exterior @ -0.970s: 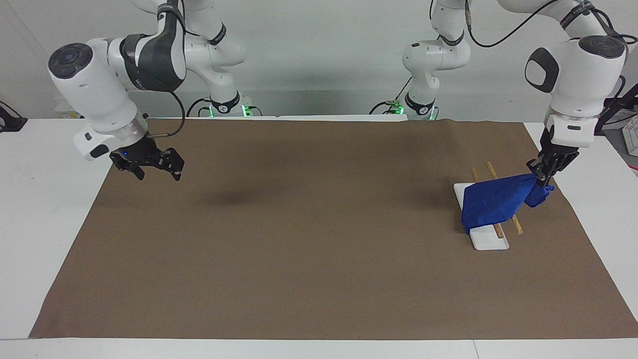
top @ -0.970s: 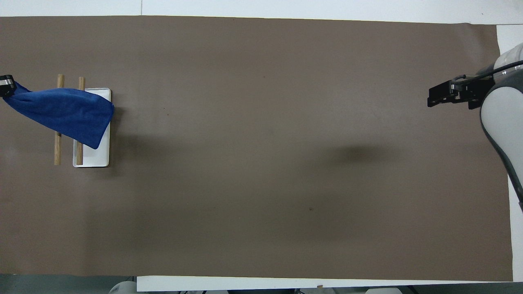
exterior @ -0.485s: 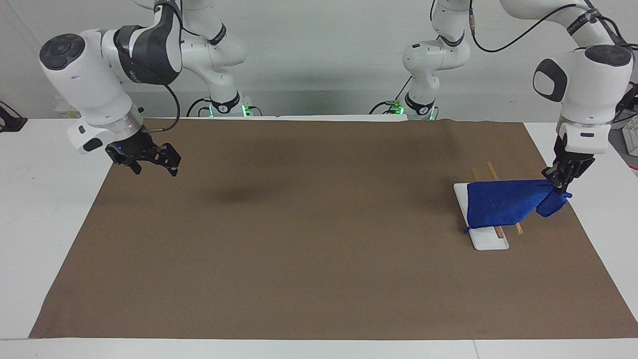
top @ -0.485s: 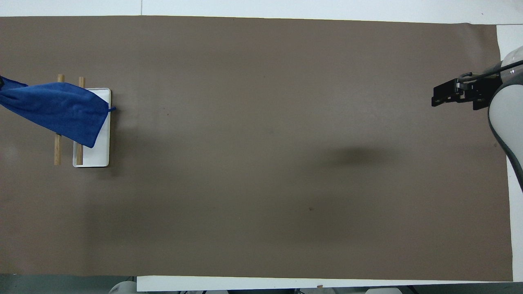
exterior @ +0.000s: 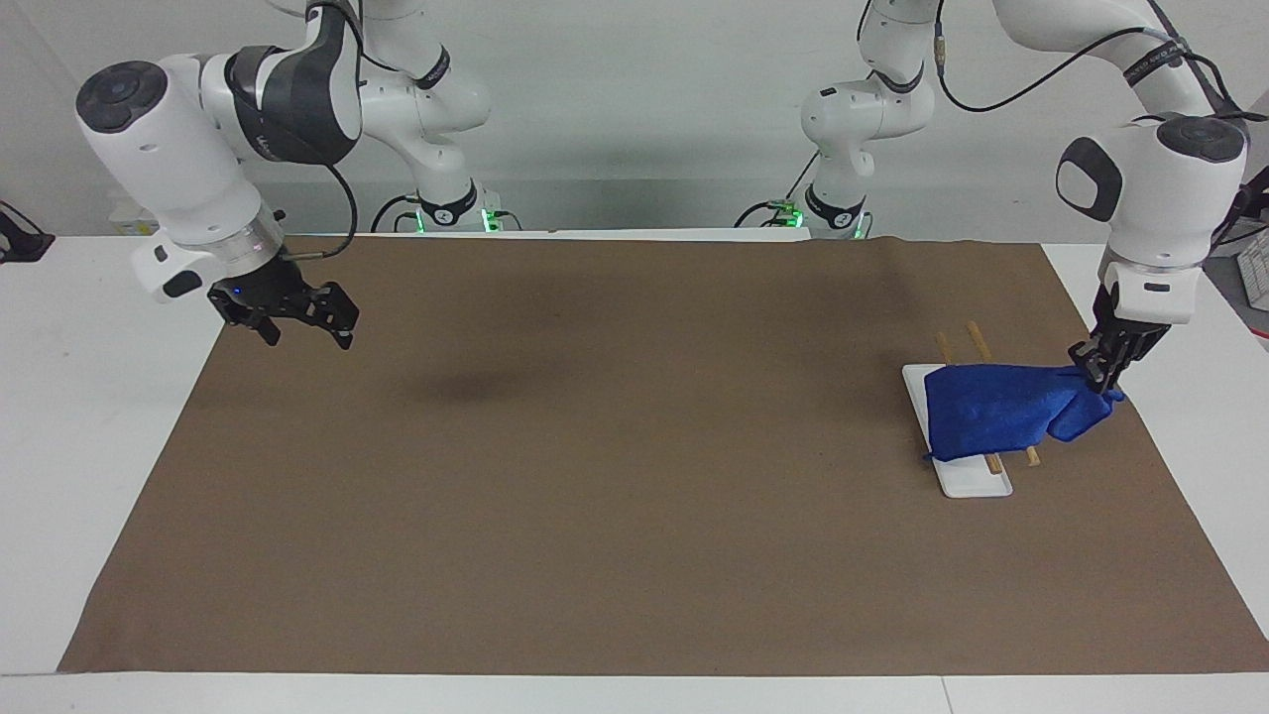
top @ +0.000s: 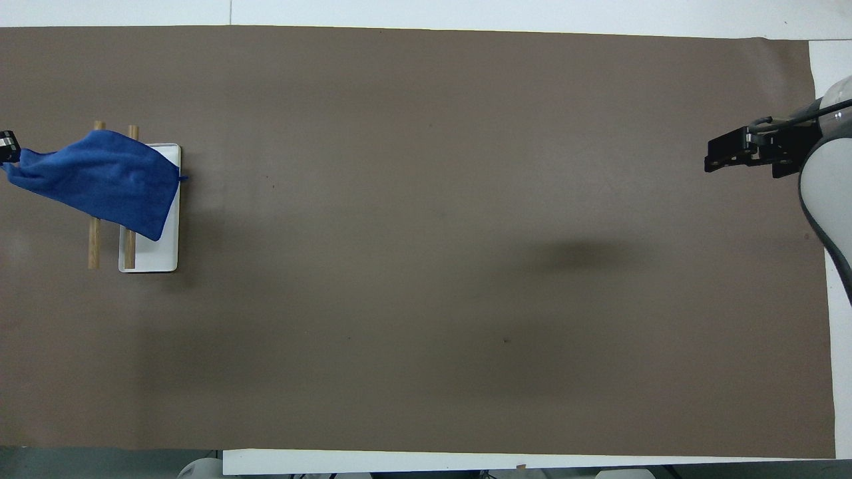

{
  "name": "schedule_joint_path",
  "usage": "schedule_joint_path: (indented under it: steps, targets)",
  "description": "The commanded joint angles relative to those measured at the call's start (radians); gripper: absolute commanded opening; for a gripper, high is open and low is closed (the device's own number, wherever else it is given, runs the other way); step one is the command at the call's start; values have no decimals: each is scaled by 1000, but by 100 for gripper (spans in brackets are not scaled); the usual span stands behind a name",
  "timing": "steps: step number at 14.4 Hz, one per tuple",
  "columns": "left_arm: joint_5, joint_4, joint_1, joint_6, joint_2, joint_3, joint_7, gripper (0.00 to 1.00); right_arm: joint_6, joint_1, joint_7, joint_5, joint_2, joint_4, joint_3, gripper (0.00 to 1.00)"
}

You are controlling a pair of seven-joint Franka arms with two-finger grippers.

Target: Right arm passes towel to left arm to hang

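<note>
The bright blue towel [exterior: 1001,412] lies draped across the two wooden rails of a small rack [exterior: 977,342] with a white base [exterior: 972,481], at the left arm's end of the table. It also shows in the overhead view [top: 106,181]. My left gripper [exterior: 1095,377] is opening at the towel's outer corner, just off the rack's outer side, low over the mat; only its tip shows in the overhead view [top: 8,146]. My right gripper [exterior: 297,322] is open and empty, raised over the mat's edge at the right arm's end [top: 729,152].
A brown mat [exterior: 634,496] covers most of the white table. The rack's wooden rails [top: 94,243] and white base [top: 163,256] stick out from under the towel.
The left gripper has moved outward and down with the towel's corner, laying the towel flatter over the rails. The right gripper has risen slightly and drawn back toward its end.
</note>
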Motion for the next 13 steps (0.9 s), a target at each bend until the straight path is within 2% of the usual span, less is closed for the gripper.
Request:
schedule_joint_path:
  steps: [1,3,7,10,13]
  targets:
    - [17,-11,9,-3,-14,-3,9,100,-12,-9,9,-8,-20,-5,10,100]
    - [17,26,22,-53,-20,-3,18,100,-10,-10,9,-10,-22,-8,10,100]
    - [-21,173,-3,-341,-11,-14,32,100,-4,-10,11,-8,-23,-13,10,100]
    - [-148,273,-30,-567,-12,-14,32,100,-1,-3,12,-8,-25,-22,10,100]
    - [-182,344,-110,-754,-24,-15,38,100,-6,-25,15,-8,-26,-22,7,100]
